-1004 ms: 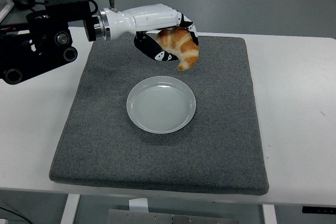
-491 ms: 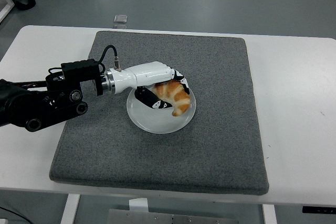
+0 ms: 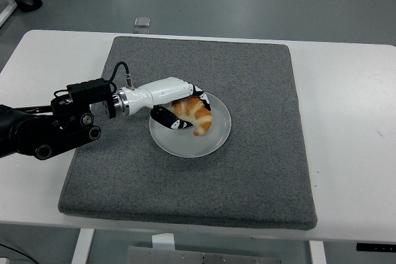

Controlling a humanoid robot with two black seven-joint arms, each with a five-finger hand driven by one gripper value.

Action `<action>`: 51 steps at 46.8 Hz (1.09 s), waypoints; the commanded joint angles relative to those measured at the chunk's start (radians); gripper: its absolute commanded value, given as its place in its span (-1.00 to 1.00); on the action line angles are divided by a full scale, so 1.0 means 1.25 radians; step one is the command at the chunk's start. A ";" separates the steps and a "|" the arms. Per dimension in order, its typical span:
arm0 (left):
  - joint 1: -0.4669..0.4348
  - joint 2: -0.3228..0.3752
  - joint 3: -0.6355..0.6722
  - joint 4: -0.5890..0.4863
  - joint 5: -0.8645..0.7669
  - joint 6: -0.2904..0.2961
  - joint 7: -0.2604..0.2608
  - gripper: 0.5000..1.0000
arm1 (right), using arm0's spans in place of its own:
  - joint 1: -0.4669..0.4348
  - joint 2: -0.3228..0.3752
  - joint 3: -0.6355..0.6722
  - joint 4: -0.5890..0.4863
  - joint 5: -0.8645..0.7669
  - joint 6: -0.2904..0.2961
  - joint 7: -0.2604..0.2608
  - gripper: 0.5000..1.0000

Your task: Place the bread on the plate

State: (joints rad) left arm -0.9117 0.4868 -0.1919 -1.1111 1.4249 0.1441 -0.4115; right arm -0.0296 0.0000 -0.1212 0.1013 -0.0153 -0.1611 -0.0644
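A golden croissant (image 3: 193, 114) lies over the pale round plate (image 3: 211, 143) in the middle of the grey mat. My left hand (image 3: 179, 104), white with black fingers, reaches in from the left and is curled around the croissant's upper side, with the thumb under it. The croissant seems to touch the plate's surface. The right arm does not show.
The dark grey mat (image 3: 260, 171) covers most of the white table (image 3: 352, 122). A small clear box (image 3: 142, 25) sits on the floor beyond the table's far edge. The black forearm (image 3: 43, 131) lies low over the mat's left edge.
The hand carried the croissant from above the mat's far side down onto the plate, then drew slightly left and lower. The grip stays the same.
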 commanded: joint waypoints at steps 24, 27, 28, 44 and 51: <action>0.020 -0.022 -0.001 0.026 -0.006 0.021 0.000 -1.00 | 0.000 0.000 0.000 0.000 -0.001 0.000 0.000 0.75; 0.021 -0.022 -0.001 0.030 -0.006 0.023 0.000 -1.00 | 0.000 0.000 0.000 0.000 -0.001 0.000 0.000 0.75; 0.021 -0.024 -0.001 0.031 -0.006 0.023 0.000 -1.00 | 0.000 0.000 0.000 0.000 -0.001 0.000 0.000 0.75; 0.024 -0.040 -0.001 0.046 -0.007 0.023 0.000 -1.00 | -0.001 0.000 0.000 0.000 -0.001 0.000 0.000 0.75; 0.024 -0.040 -0.001 0.047 -0.007 0.023 0.000 -1.00 | 0.000 0.000 0.000 0.000 -0.001 0.000 0.000 0.75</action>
State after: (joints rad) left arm -0.8821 0.4367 -0.1935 -1.0525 1.4157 0.1735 -0.4110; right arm -0.0296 0.0000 -0.1212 0.1012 -0.0171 -0.1611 -0.0644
